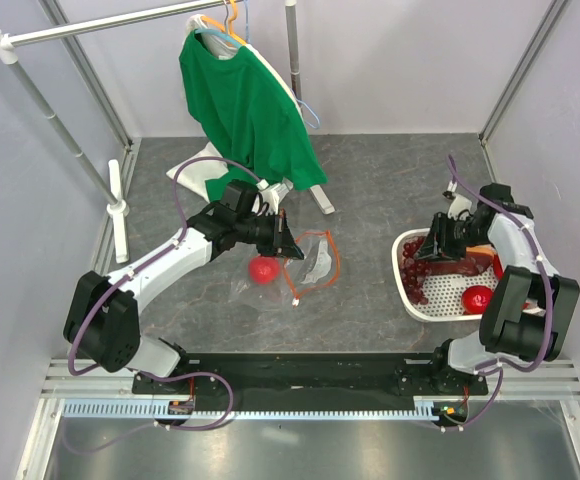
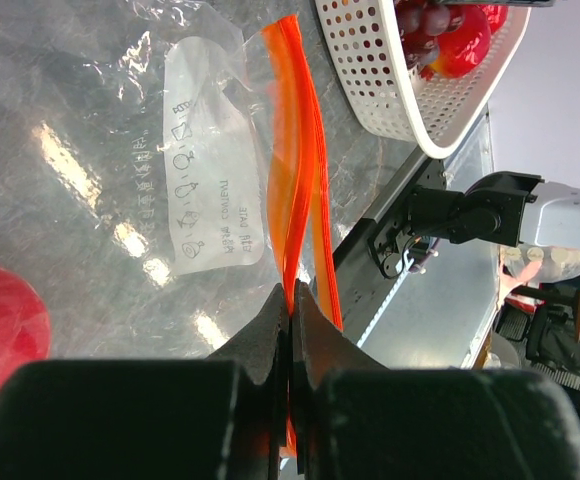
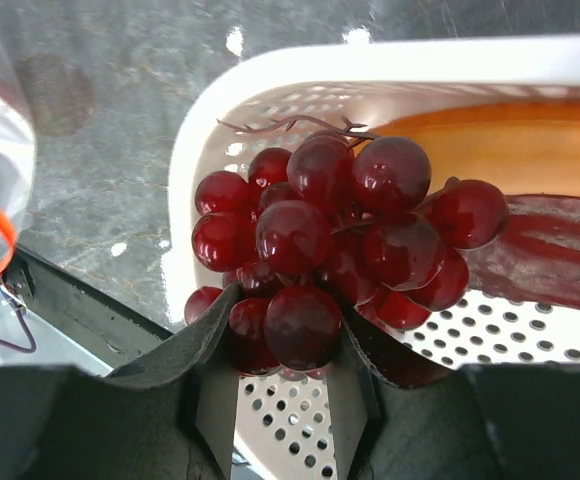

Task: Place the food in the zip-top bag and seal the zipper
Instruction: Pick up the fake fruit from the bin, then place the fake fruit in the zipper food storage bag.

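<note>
The clear zip-top bag (image 1: 315, 262) lies on the grey table at centre, with one glossy red fruit (image 1: 263, 270) inside it. My left gripper (image 1: 288, 246) is shut on the bag's orange-red zipper strip (image 2: 295, 200), beside the white label (image 2: 215, 190); the red fruit (image 2: 0, 330) shows at the left edge. My right gripper (image 1: 433, 247) is over the white basket (image 1: 407, 290), its fingers closed round the dark red grape bunch (image 3: 340, 230) at the gripper's tips (image 3: 288, 330). Another red fruit (image 1: 478, 298) lies in the basket.
A green shirt (image 1: 245, 110) hangs from a rack at the back, with a white cloth bundle (image 1: 202, 175) below it. An orange-brown item (image 3: 510, 150) lies in the basket behind the grapes. The black arm rail (image 1: 300, 370) runs along the near edge.
</note>
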Robot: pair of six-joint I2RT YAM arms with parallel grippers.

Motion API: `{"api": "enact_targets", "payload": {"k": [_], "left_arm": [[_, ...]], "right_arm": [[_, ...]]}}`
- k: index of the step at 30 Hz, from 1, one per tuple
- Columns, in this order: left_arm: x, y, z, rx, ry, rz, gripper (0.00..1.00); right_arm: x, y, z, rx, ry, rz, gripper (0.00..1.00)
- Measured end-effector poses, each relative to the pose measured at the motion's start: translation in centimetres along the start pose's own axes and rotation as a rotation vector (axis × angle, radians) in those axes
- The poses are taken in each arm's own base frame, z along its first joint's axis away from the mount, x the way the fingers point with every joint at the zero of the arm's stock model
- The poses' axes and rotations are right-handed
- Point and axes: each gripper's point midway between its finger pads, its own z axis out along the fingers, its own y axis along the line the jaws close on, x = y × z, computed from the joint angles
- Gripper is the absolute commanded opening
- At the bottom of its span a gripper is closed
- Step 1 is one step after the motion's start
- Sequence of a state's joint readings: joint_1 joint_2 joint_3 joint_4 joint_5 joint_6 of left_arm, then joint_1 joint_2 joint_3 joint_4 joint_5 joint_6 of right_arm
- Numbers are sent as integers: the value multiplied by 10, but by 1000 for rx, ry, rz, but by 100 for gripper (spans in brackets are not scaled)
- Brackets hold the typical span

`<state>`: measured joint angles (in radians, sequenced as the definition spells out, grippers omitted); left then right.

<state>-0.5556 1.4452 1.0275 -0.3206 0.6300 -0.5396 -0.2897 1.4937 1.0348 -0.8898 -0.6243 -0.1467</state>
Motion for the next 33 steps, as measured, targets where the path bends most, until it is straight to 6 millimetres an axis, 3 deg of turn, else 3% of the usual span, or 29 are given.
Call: {"api": "enact_targets", "payload": {"k": [10, 16, 24, 27, 33], "left_arm": [[0, 0, 0, 0, 2, 4, 2], [1, 1, 0, -3, 5, 2, 2], [0, 2, -1, -4, 3, -1, 2], [0, 1, -2, -2, 4, -2, 2], [-4, -1, -6, 19, 3, -11, 2]], "right_arm": [[-17, 25, -36, -20, -68, -113, 28], [-26, 52, -64, -56, -139, -179, 27], [-50, 111, -107, -174, -291, -259, 27], [-57, 141, -106, -242, -311, -275, 28], [-70, 222, -94, -415, -356, -368, 28]]}}
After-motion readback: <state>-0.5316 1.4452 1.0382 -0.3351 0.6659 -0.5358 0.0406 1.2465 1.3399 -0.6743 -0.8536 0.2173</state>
